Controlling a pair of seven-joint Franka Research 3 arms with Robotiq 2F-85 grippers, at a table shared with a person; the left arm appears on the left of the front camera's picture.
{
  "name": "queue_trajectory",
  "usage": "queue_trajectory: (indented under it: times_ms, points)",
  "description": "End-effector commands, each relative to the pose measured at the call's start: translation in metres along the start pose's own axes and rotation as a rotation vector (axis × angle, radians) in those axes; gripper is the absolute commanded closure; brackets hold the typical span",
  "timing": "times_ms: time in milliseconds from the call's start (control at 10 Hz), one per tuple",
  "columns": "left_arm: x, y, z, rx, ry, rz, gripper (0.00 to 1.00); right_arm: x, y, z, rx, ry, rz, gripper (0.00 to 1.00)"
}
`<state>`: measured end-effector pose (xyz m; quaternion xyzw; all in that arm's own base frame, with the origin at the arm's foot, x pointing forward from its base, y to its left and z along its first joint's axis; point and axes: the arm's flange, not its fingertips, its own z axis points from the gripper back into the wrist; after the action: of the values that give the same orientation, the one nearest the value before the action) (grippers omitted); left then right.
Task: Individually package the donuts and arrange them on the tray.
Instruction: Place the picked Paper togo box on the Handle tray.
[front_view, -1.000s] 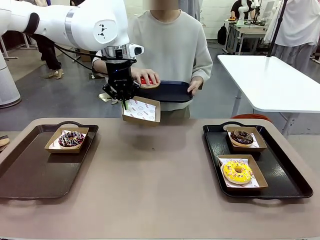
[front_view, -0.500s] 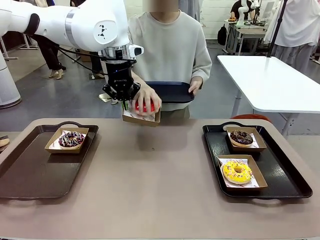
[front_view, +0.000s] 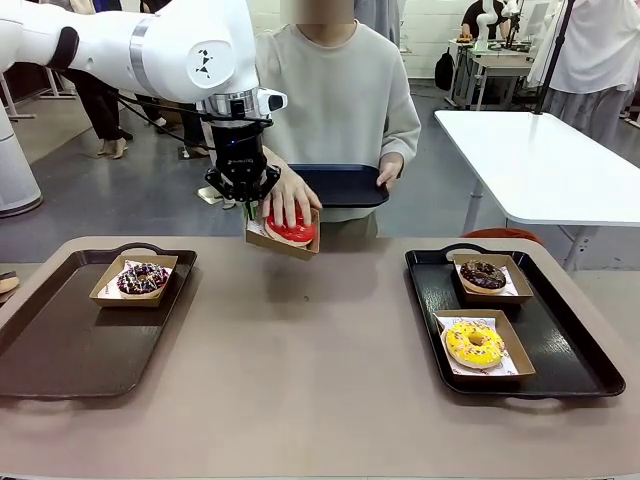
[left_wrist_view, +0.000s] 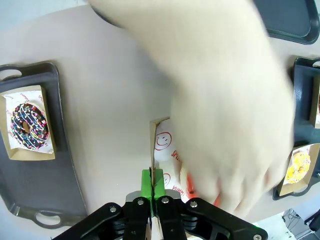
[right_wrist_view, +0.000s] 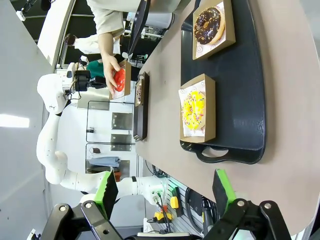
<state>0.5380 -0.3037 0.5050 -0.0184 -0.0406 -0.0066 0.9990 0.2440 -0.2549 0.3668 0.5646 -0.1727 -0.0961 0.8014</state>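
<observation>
The left tool (front_view: 247, 203) hangs above the far edge of the table (front_view: 320, 350), its green pads pinched tight on the rim of a small cardboard box (front_view: 283, 238), which it holds clear of the tabletop and tilted. The left wrist view shows the box wall gripped edge-on between the pads (left_wrist_view: 146, 182). The box is lined with white paper printed with red smiley faces and red lettering too small to read. The person's hand (front_view: 288, 196) presses the red donut (front_view: 291, 231) down into this box, fingers spread over the top of it. The person's other hand (front_view: 389, 168) holds a dark blue tray (front_view: 345, 184) at waist height, just behind the box.

On the left of the table lies a dark tray (front_view: 60, 345) with one box at its far end, holding the chocolate donut with coloured sprinkles (front_view: 142, 277). On the right lies a black tray (front_view: 570, 360) with two boxes: the dark chocolate donut (front_view: 484, 273) at the far end and the yellow sprinkled donut (front_view: 474, 343) nearer. Both sit on the same printed paper.

The right tool (right_wrist_view: 165, 192) stands released, its fingers spread wide apart with nothing between them, out past the right end of the table.
</observation>
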Motion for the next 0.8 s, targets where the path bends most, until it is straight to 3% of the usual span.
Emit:
queue_trajectory:
  times_ms: [0, 700]
  points:
    - [-0.0032, 0.0018, 0.0027, -0.002, -0.002, 0.0, 1.0, -0.0011, -0.0001, -0.0008, 0.019, -0.006, 0.007, 0.0]
    - [-0.0032, 0.0018, 0.0027, -0.002, -0.002, 0.0, 1.0, -0.0011, -0.0001, -0.0008, 0.019, -0.006, 0.007, 0.0]
